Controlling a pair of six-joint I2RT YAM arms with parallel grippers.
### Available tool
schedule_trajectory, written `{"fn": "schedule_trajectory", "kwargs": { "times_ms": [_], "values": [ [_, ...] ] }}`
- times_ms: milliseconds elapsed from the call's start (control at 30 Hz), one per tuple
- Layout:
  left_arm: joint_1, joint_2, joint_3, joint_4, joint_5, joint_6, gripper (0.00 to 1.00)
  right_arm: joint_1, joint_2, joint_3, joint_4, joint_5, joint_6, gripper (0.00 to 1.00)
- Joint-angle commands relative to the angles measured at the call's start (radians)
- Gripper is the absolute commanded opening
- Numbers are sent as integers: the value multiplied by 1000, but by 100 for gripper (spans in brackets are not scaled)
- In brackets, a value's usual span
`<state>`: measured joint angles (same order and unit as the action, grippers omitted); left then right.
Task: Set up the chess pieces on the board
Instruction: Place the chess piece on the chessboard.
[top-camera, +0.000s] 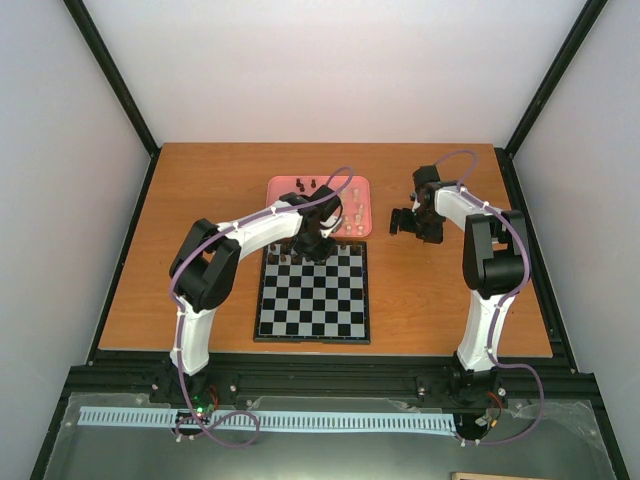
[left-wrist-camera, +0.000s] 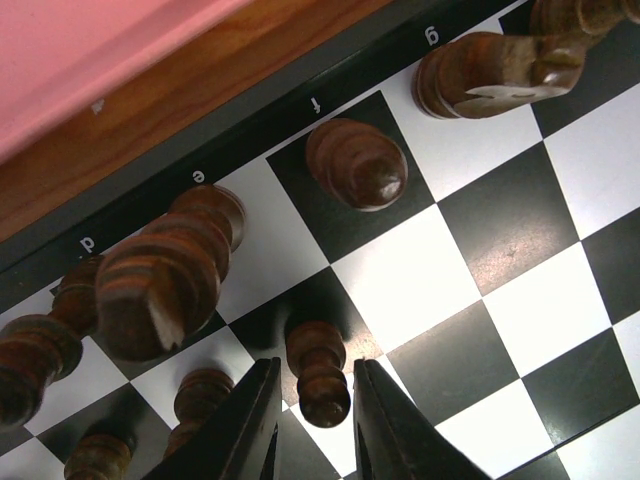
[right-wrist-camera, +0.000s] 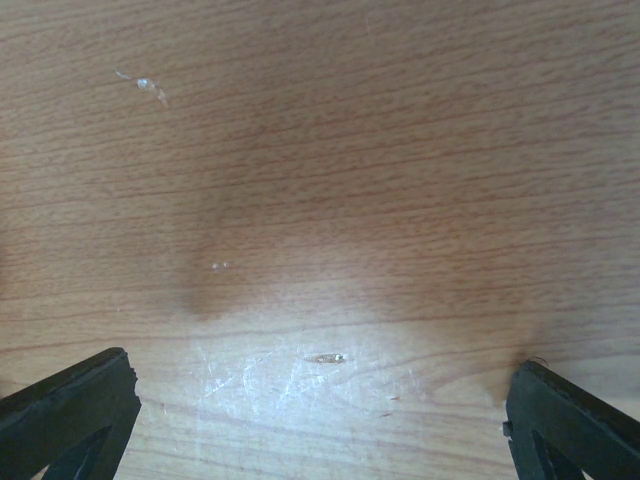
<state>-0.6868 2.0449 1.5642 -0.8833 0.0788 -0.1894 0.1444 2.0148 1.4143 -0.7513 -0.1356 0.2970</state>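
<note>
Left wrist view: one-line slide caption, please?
Left end effector straddles a dark pawn standing on the board, in front of dark back-row pieces.

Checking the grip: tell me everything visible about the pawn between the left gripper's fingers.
The pawn is dark brown and glossy, wood by the look, with a ringed base, narrow neck and round head. It stands upright on a black square of the board, second row from the lettered edge, file e. The left gripper straddles it; a slim gap shows at each finger, so only the board seems to touch it.
</note>
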Motion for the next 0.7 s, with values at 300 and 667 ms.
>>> {"fn": "schedule_trajectory", "kwargs": {
  "times_ms": [300, 667],
  "values": [
    [-10, -20, 65, -30, -7, 2, 28, -6, -7, -2, -2, -10, 1, 100],
    [-8, -81, 179, -68, 14, -11, 34, -6, -12, 17, -9, -8, 5, 100]
  ]
}}
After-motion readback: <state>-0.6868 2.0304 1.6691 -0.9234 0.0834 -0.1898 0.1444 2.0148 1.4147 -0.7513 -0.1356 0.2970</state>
